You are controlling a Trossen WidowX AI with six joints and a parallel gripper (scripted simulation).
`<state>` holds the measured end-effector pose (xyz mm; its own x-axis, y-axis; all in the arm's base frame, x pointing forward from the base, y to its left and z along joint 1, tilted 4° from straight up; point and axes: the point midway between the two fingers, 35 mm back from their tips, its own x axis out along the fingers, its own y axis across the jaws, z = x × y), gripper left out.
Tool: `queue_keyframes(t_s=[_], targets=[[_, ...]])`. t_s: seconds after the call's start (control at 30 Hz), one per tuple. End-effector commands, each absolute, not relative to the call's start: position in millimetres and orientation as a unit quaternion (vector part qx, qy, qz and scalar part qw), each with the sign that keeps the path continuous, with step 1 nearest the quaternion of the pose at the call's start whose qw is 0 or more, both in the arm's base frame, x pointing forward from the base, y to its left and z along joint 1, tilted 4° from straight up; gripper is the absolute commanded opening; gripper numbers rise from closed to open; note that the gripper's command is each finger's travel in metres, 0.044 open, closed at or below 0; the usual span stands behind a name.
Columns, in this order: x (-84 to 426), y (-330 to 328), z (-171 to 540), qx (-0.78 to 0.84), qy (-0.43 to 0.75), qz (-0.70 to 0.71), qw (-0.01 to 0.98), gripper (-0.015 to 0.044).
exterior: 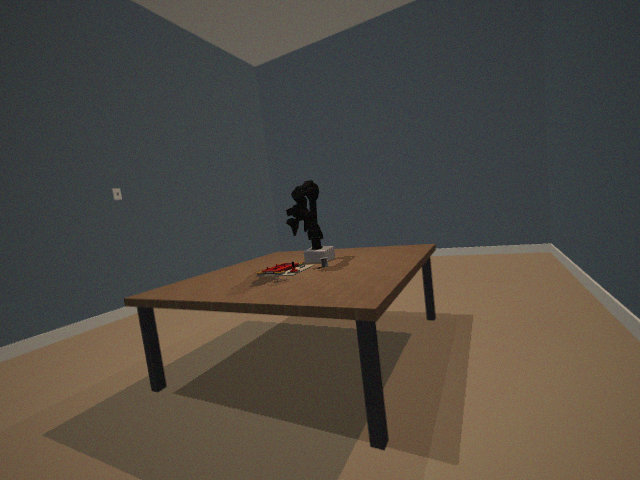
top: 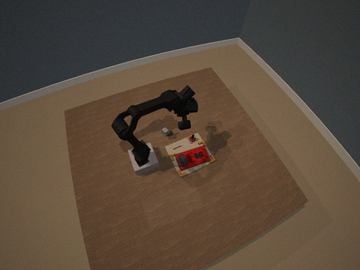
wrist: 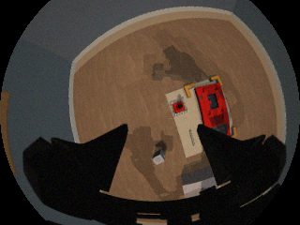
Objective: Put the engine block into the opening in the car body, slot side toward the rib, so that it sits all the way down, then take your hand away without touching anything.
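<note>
A small grey block (top: 165, 131) (exterior: 324, 261) (wrist: 158, 157), which looks like the engine block, stands on the table beside the pale board. Its slot is too small to make out. The red car body (top: 189, 166) (wrist: 204, 99) lies flat on the board between orange corner marks. Its dark opening (top: 198, 154) (wrist: 213, 100) faces up; the rib cannot be told for certain. My gripper (wrist: 164, 127) is open and empty, high above the table and clear of block and car body. In the wrist view the block shows below the gap between the fingers.
The pale board (top: 169, 143) (wrist: 187, 149) also carries a small red piece (top: 192, 139) (wrist: 179, 107) with a black upright knob, and a thin dark slot mark (top: 177, 147). The arm's white base (top: 147, 166) (exterior: 310, 255) stands beside the board.
</note>
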<state>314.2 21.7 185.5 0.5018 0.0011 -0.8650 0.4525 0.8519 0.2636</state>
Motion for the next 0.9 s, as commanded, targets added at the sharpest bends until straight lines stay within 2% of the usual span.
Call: queue_keyframes(t_s=[0.0, 0.6, 0.87], targets=[[302.0, 42.4, 162.3, 0.188, 0.531, -0.101, 0.820, 0.0440], [234.9, 112.4, 98.1, -0.022, 0.673, 0.052, 0.737, 0.0440], [231.1, 112.5, 93.1, -0.030, 0.677, 0.058, 0.733, 0.0440]])
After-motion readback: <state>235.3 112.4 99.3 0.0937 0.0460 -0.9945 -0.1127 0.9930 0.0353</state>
